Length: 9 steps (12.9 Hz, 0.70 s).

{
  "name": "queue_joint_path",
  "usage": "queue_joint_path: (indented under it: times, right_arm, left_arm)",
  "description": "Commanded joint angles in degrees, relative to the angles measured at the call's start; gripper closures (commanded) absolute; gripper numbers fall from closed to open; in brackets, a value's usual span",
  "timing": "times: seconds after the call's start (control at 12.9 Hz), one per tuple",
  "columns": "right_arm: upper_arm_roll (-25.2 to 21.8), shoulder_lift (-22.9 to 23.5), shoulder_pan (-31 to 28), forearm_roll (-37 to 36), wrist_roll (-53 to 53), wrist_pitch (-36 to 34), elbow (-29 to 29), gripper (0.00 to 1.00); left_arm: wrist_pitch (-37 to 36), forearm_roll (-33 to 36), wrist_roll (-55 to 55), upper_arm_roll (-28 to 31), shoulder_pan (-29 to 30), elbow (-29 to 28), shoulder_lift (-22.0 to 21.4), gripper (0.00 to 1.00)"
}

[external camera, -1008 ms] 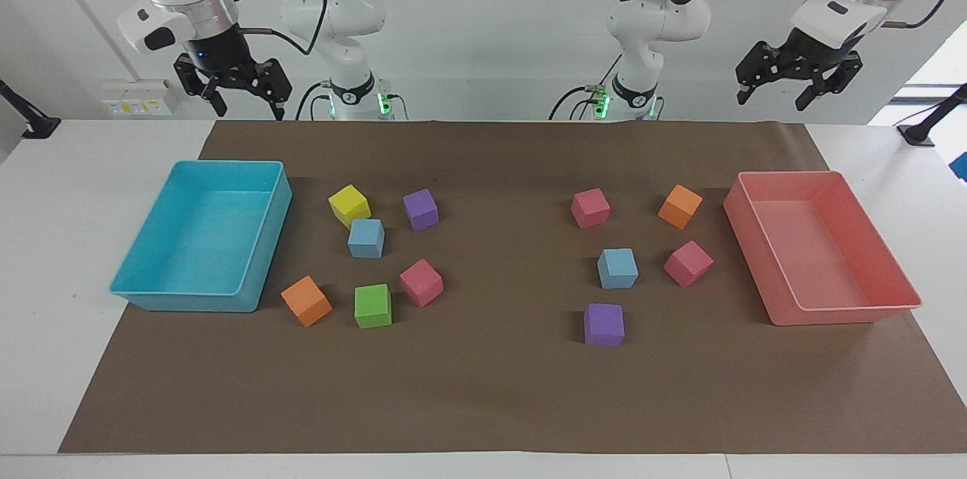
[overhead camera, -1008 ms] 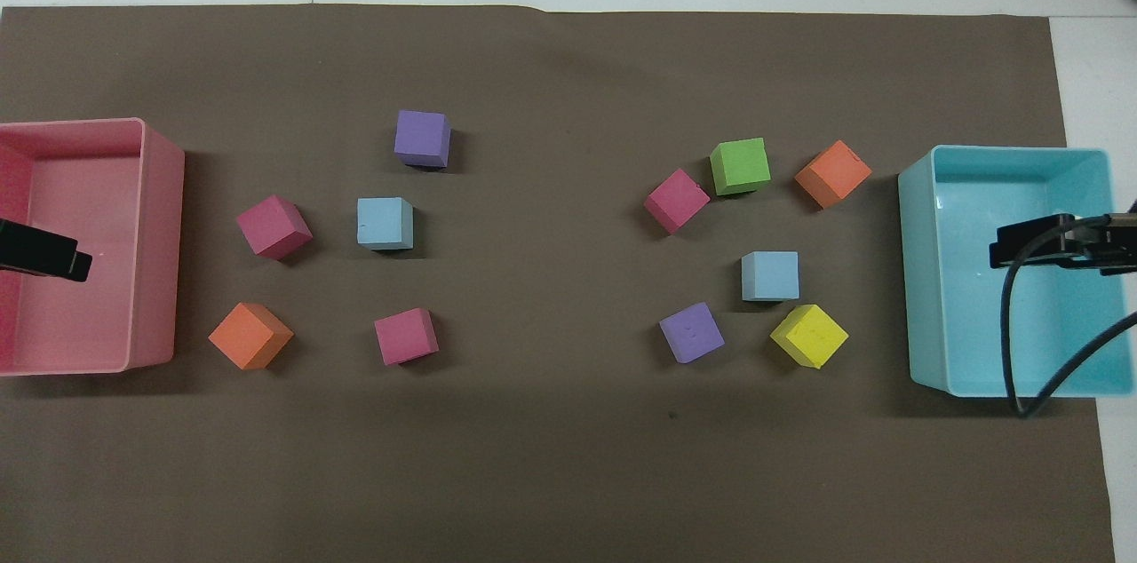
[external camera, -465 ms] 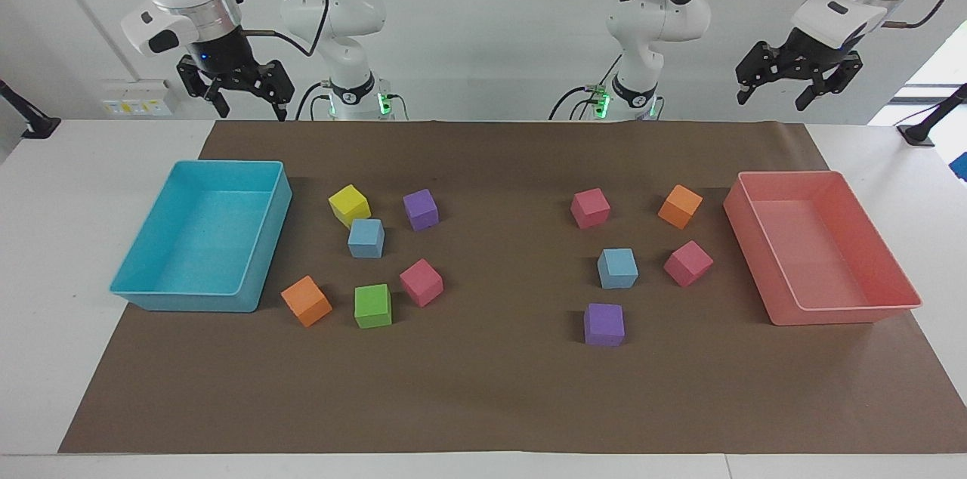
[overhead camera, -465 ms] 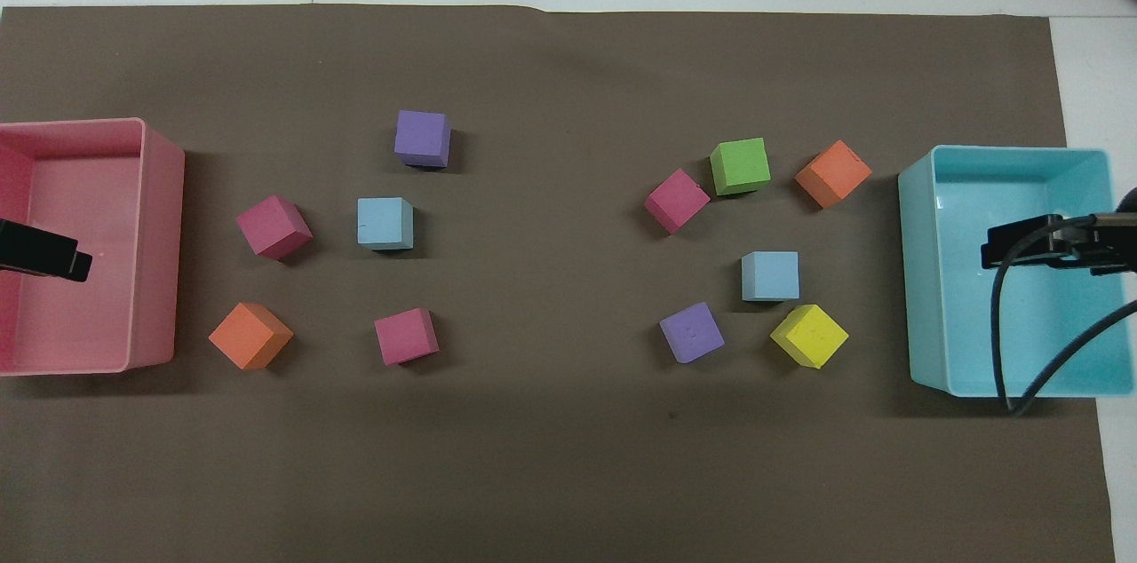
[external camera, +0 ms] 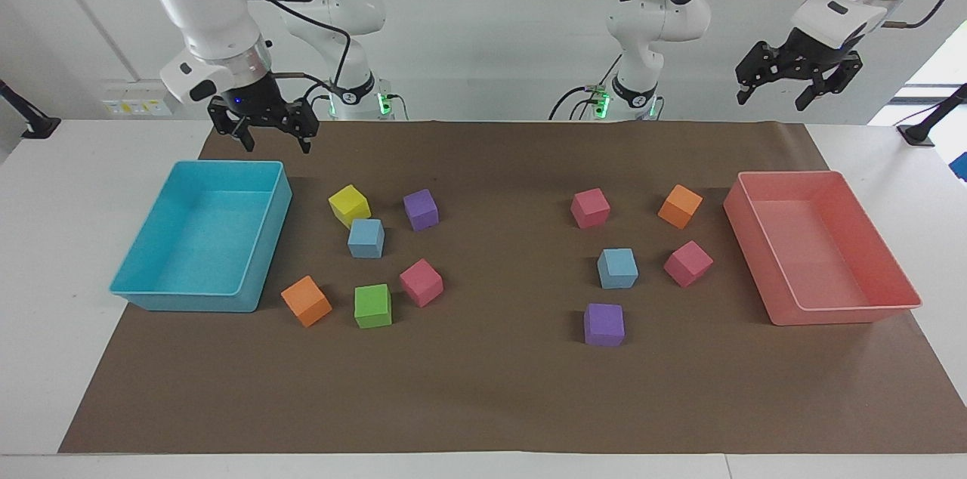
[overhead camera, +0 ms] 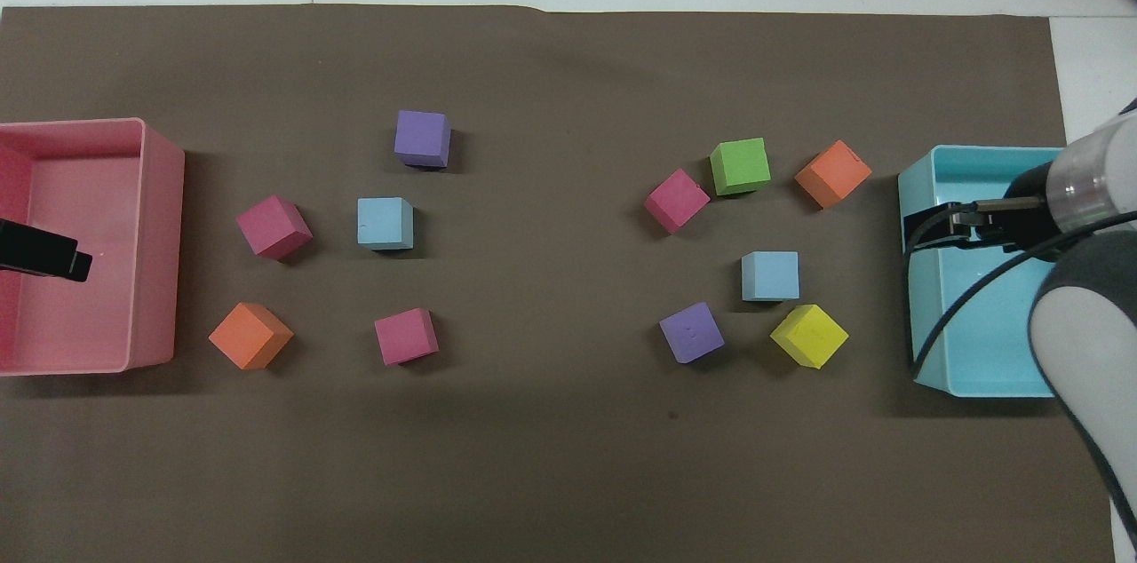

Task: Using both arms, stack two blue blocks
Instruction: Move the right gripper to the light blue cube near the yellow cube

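Two sky-blue blocks lie apart on the brown mat. One blue block (external camera: 366, 238) (overhead camera: 770, 275) sits toward the right arm's end, just beside a yellow cube (external camera: 349, 205). The other blue block (external camera: 618, 268) (overhead camera: 385, 223) sits toward the left arm's end. My right gripper (external camera: 275, 143) (overhead camera: 933, 227) is open and empty, in the air over the turquoise tray's edge that faces the cubes. My left gripper (external camera: 773, 97) (overhead camera: 78, 265) is open and empty, raised over the pink tray.
A turquoise tray (external camera: 185, 292) stands at the right arm's end, a pink tray (external camera: 854, 307) at the left arm's end. Purple (external camera: 421, 209), pink (external camera: 421, 282), green (external camera: 372, 305) and orange (external camera: 306, 301) cubes surround one blue block; pink, orange and purple (external camera: 603, 324) cubes surround the other.
My right arm has swung lower and toward the table's middle, from over the tray to over its inner edge. The left arm and all the cubes have not moved.
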Motion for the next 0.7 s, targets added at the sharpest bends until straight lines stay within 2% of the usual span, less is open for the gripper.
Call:
queue_joint_path:
  times: [0.0, 0.23, 0.62]
  right_arm:
    - [0.14, 3.49, 1.46, 0.59, -1.1, 6.09, -2.81, 0.0]
    - [0.14, 5.96, 2.35, 0.68, 1.01, 17.16, -9.67, 0.0]
    - [0.23, 7.02, 2.96, 4.1, 1.19, 27.2, -19.69, 0.0]
  left_arm:
    - [0.14, 0.25, -0.01, -0.32, 0.45, 0.19, -0.44, 0.0]
    - [0.23, 0.25, 0.07, -0.23, 0.54, 0.19, -0.44, 0.0]
    - [0.32, 0.25, 0.07, -0.23, 0.45, 0.19, -0.35, 0.0]
